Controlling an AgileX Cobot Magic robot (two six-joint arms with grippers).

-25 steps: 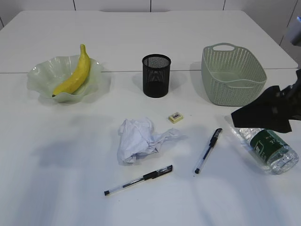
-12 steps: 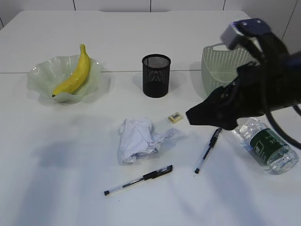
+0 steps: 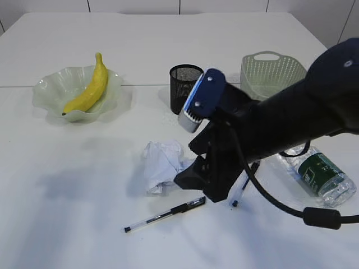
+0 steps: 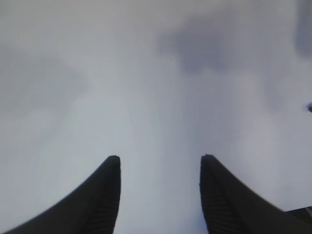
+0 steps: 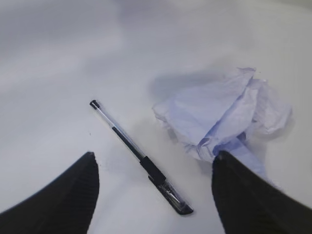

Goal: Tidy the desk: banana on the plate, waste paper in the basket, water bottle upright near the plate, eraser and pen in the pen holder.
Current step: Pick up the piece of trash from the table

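A yellow banana lies on the pale green plate at the back left. Crumpled waste paper lies mid-table, and shows in the right wrist view. A black pen lies in front of it. My right gripper is open and empty, hovering above this pen, with the paper by its right finger. A second pen is partly hidden under the right arm. The water bottle lies on its side at the right. The eraser is hidden. My left gripper is open over bare table.
The black mesh pen holder stands at the back centre, partly behind the arm. The green basket stands at the back right. A black cable hangs from the right arm near the front right.
My right arm has swept from the right edge leftward across the table to above the paper and the near pen. It now hides the eraser. The objects have not moved.
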